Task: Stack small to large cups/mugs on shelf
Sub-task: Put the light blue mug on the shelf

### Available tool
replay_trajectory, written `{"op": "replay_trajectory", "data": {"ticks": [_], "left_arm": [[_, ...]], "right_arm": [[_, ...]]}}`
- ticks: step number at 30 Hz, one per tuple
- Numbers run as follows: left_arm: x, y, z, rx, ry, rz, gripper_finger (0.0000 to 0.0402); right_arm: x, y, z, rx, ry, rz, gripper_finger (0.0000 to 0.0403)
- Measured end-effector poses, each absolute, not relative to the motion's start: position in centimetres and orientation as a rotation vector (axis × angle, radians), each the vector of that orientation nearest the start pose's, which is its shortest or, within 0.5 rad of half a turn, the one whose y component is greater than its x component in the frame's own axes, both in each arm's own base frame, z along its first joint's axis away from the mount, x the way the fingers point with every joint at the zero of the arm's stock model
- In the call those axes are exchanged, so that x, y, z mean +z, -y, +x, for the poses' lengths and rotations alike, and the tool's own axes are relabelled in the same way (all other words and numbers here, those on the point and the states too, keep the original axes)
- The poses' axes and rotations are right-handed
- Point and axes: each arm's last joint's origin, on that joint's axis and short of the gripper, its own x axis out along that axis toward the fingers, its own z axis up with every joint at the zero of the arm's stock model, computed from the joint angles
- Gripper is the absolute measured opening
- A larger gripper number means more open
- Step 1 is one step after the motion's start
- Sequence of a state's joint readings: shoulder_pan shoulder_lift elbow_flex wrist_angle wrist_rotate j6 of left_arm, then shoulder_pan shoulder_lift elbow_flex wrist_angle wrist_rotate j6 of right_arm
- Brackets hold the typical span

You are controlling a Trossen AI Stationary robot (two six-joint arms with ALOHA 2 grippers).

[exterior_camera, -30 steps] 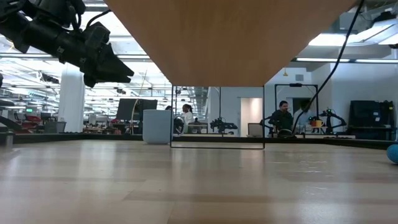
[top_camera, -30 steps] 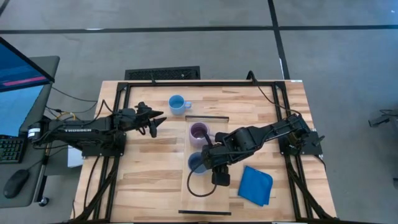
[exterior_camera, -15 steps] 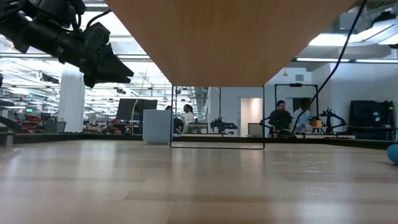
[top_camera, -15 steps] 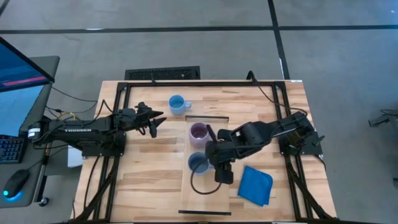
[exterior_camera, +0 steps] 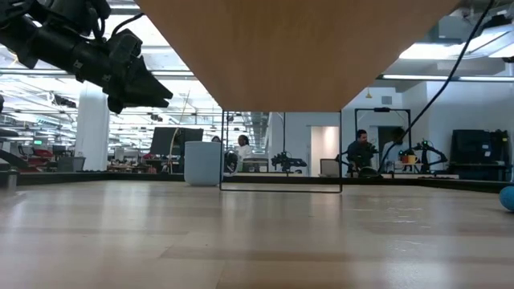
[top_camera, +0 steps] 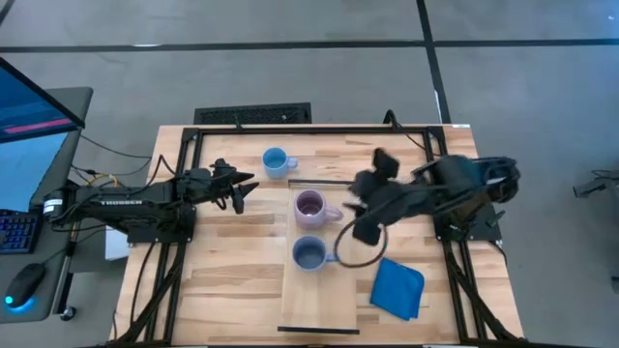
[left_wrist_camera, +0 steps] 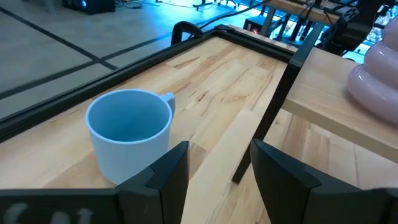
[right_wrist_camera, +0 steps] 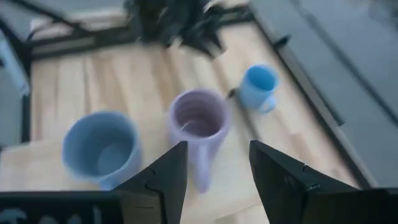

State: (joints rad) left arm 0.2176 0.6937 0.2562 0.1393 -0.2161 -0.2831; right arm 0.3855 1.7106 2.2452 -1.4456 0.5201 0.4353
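Note:
The bright light blue mug (top_camera: pixel 277 160) stands on the planked table at the far side, just beyond my open left gripper (top_camera: pixel 244 190); it also shows in the left wrist view (left_wrist_camera: pixel 128 139). The pale purple mug (top_camera: pixel 309 205) and the grey-blue mug (top_camera: pixel 309 254) stand upright on the raised light-wood shelf (top_camera: pixel 319 309), the purple one farther off. My right gripper (top_camera: pixel 360 198) is open and empty, high above the shelf's right edge. Its wrist view shows the purple mug (right_wrist_camera: pixel 198 121), the grey-blue mug (right_wrist_camera: pixel 101 145) and the light blue mug (right_wrist_camera: pixel 259 87) below it.
A flat blue cloth (top_camera: pixel 398 288) lies on the table right of the shelf. The shelf stands on thin dark legs, and the low view shows its underside (exterior_camera: pixel 297 56). A dark frame (top_camera: pixel 193 135) rims the table. People show in the room behind (exterior_camera: pixel 363 152).
My right gripper has risen from beside the grey-blue mug and drawn back toward the table's right and far edges, fast enough to blur. The grey-blue mug stands uncovered on the shelf where it was.

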Motion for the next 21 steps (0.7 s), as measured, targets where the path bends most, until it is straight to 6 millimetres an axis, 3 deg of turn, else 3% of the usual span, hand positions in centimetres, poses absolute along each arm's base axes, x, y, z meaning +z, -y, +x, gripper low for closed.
{"op": "replay_trajectory", "data": {"ticks": [7, 21], "left_arm": [[19.5, -4.0, 15.1, 0.471, -0.229, -0.288, 0.0162], [20.2, -4.1, 15.3, 0.482, -0.154, -0.292, 0.0162]], "right_arm": [[48.6, -8.0, 25.1, -0.420, -0.659, -0.068, 0.0179], [46.6, -2.7, 22.2, -0.608, -0.687, -0.170, 0.0156]]}}
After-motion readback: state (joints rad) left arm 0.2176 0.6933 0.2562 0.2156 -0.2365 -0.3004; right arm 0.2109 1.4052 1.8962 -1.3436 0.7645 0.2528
